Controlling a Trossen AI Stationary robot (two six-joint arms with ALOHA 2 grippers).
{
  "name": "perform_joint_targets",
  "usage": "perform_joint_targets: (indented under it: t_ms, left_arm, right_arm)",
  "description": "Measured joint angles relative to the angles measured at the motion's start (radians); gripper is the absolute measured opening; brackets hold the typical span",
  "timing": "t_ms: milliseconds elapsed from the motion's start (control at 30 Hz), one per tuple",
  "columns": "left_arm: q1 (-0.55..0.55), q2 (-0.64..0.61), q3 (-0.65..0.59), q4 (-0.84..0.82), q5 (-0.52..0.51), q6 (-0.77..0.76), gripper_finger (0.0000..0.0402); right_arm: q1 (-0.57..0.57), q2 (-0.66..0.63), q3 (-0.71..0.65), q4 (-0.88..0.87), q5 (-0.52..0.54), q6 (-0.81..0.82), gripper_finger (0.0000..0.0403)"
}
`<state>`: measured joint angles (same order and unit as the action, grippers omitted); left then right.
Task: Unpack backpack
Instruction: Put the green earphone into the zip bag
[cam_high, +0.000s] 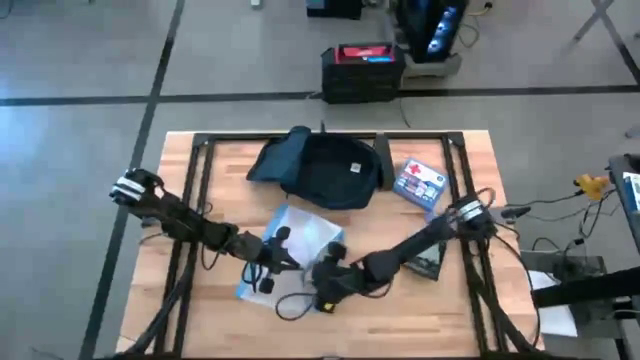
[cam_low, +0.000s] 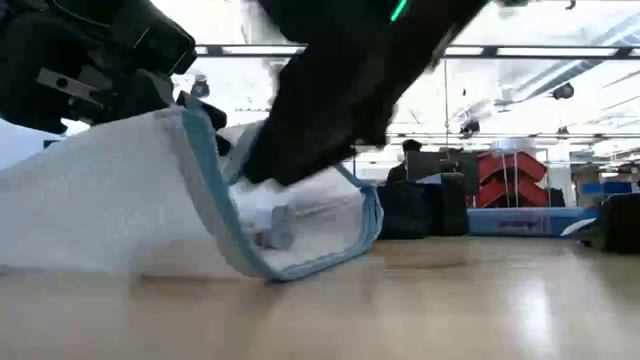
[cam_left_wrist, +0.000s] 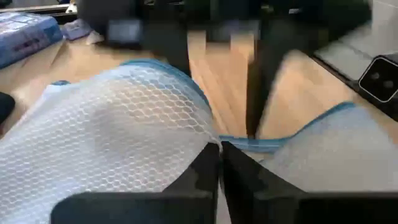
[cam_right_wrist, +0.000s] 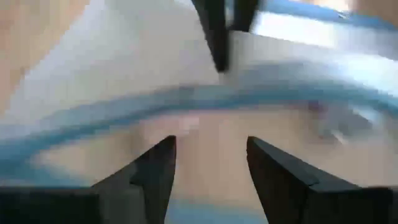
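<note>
The dark navy backpack (cam_high: 330, 168) lies on its side at the table's far middle, untouched. A clear mesh pouch with blue trim (cam_high: 295, 243) (cam_low: 120, 200) lies nearer, between my two grippers. Its mouth (cam_low: 300, 225) gapes toward the right, and small items show inside it. My left gripper (cam_high: 272, 262) (cam_left_wrist: 219, 157) is shut on the pouch's trim. My right gripper (cam_high: 330, 280) (cam_right_wrist: 208, 163) is open and reaches at the pouch's mouth, its fingers both on the same side of the upper blue trim (cam_right_wrist: 186, 102). My left gripper pinches the pouch's blue-trimmed rim (cam_left_wrist: 236, 144) between its two fingers, coming level from the table's left. That rim is held up (cam_low: 190, 120) while the pouch's body rests on the table. My right gripper: I cannot tell whether its open fingers touch the pouch.
A small blue-white box (cam_high: 418, 181) lies right of the backpack. A dark flat device (cam_high: 430, 263) sits by the right arm, and a black cable (cam_high: 292, 302) loops near the near edge. Black frame rails (cam_high: 200, 170) run along the table. A black crate (cam_high: 362, 70) stands beyond the far edge.
</note>
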<state>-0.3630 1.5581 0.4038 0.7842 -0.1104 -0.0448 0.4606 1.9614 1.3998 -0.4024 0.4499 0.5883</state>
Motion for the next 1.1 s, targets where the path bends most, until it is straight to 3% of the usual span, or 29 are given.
perform_joint_targets:
  t_ms: [133,300,400,533,833,1100]
  left_arm:
    - [0.000,0.000,0.000,0.001,0.000,0.000,0.0000]
    - [0.000,0.000,0.000,0.005,-0.002,-0.001,0.0000]
    - [0.000,0.000,0.005,0.006,-0.003,-0.001,0.0000]
    - [0.000,0.000,0.006,0.006,-0.003,-0.001,0.0000]
    - [0.000,0.000,0.006,0.006,-0.003,-0.001,0.0000]
    - [0.000,0.000,0.006,0.006,-0.002,-0.001,0.0000]
  right_arm:
    - [0.068,-0.100,-0.006,-0.401,0.007,0.311,0.0181]
    - [0.167,-0.214,-0.017,-0.945,-0.002,0.938,0.0181]
    - [0.225,-0.283,-0.037,-1.138,-0.058,1.245,0.0181]
    - [0.276,-0.381,-0.100,-1.126,-0.120,1.384,0.0181]
    - [0.226,-0.548,-0.310,-1.003,-0.217,1.383,0.0181]
    - [0.151,-0.724,-0.596,-0.690,-0.249,1.374,0.0181]
